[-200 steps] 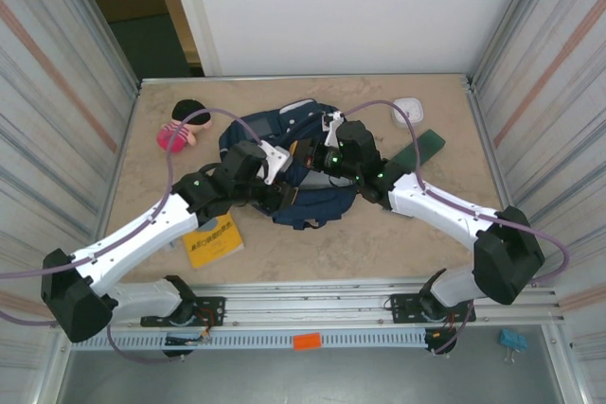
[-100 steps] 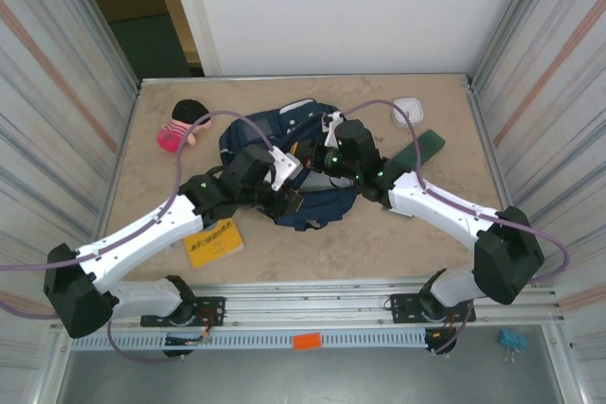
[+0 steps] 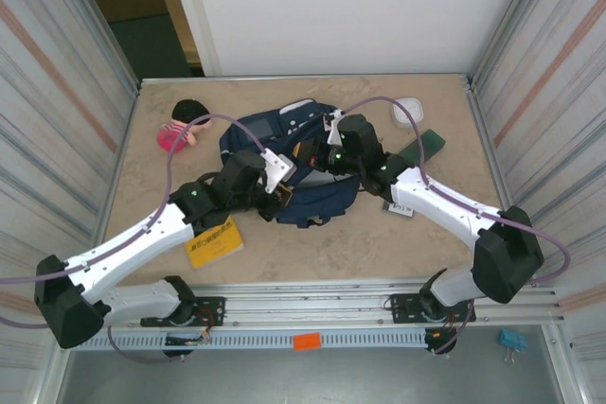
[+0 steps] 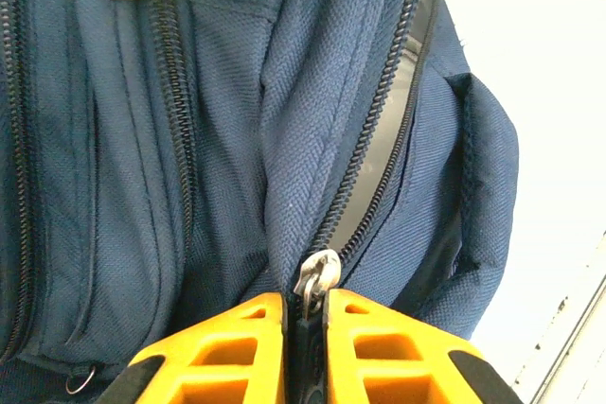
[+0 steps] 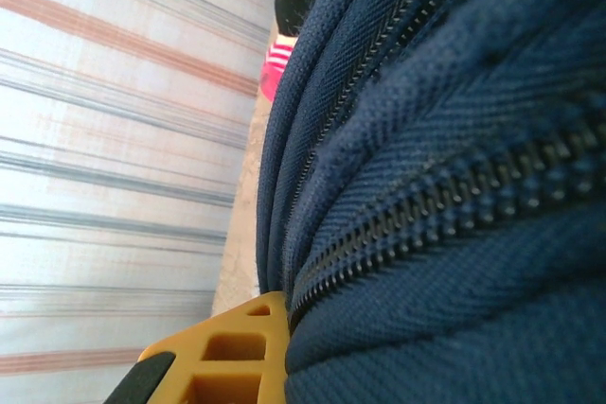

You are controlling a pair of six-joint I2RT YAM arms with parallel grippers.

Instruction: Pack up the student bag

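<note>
Backpack (image 3: 305, 166) sits centre of the table (image 3: 398, 243). Left gripper (image 4: 305, 328) is clamped on the zip pull (image 4: 317, 276), six o'clock in its wrist view. Right gripper (image 3: 311, 154) is pinched shut on the fabric. Danger: the pull slips free, or the teeth snag that loose fold.

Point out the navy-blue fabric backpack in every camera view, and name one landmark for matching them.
Top external: navy-blue fabric backpack at table centre, between both arms.
Left wrist: backpack across left and centre; zipper pull pinched between orange fingers at bottom.
Right wrist: backpack covers the right half.
Shared landmark: black zipper teeth, diagonal in both wrist views.
</note>
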